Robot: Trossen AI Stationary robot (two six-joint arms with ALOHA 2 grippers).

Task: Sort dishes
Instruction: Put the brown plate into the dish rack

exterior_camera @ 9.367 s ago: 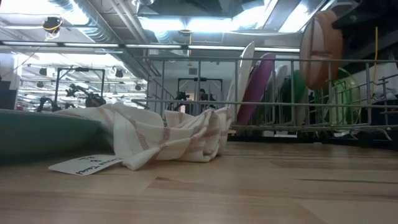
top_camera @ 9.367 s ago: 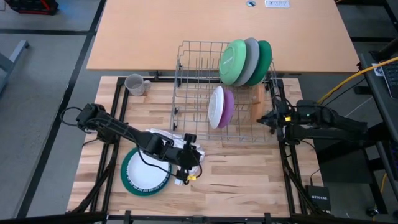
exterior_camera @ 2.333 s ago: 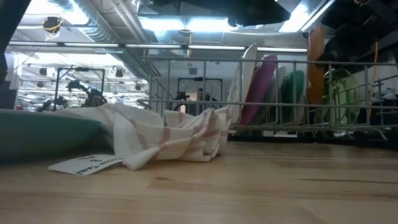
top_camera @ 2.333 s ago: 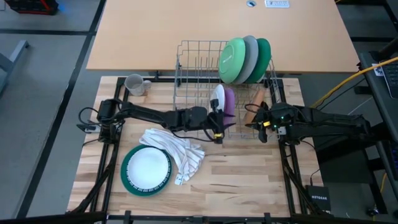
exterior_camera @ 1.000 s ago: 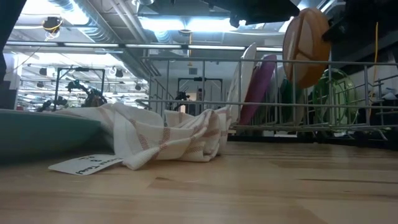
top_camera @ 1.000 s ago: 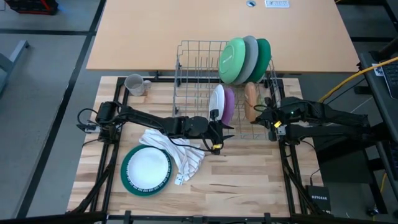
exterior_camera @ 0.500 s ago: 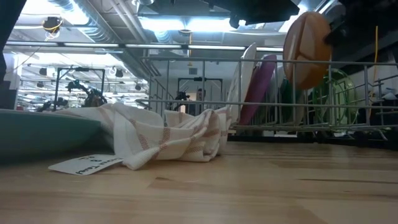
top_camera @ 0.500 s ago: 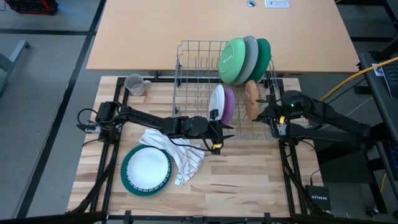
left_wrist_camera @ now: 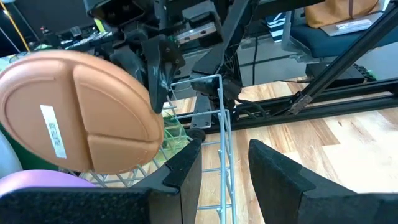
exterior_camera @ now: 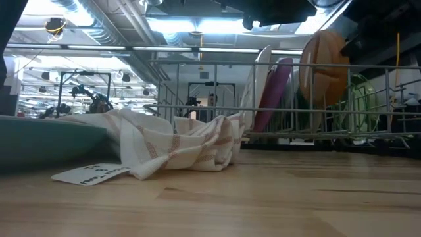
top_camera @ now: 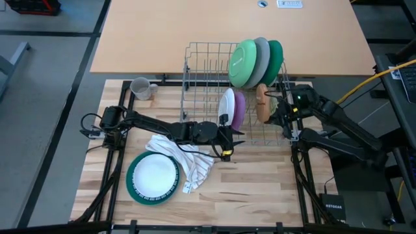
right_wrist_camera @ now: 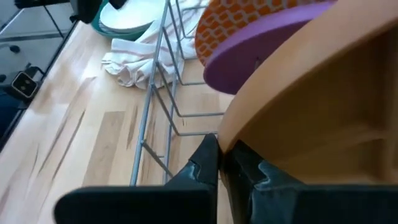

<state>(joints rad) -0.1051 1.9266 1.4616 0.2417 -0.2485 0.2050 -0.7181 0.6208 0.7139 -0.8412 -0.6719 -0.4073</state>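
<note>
The brown bowl [top_camera: 262, 104] stands on edge over the right end of the grey wire rack [top_camera: 203, 65], just right of the white plate [top_camera: 226, 110] and the purple plate [top_camera: 238, 109]. My right gripper [top_camera: 273, 108] is shut on it. The large green, grey and teal plates [top_camera: 257, 63] lean in the rack's far right corner. My left gripper [top_camera: 226, 144] is open at the rack's near side, its fingers on either side of a rack wire [left_wrist_camera: 222, 134]; I cannot tell if they touch it. A teal-rimmed plate [top_camera: 154, 177] lies flat on the table's near left. The grey mug [top_camera: 140, 88] stands at the far left. My right gripper pinches the brown bowl's rim [right_wrist_camera: 235, 132] between its two fingers, one on each face of the bowl. It comes slanting down from the table's right side. The bowl [exterior_camera: 322, 62] is held on edge, its lower part down between the rack's wires and above the rack's floor.
The white striped cloth [top_camera: 190, 160] lies crumpled on the table between the teal-rimmed plate and the rack, with a paper tag [exterior_camera: 89, 174] beside it. The rack's left third holds no dishes. A larger tan table [top_camera: 227, 26] lies beyond the far edge.
My right gripper has gone toward the table's far edge and a little down with the brown bowl. The bowl stays on edge and has sunk lower between the rack's wires beside the purple plate.
</note>
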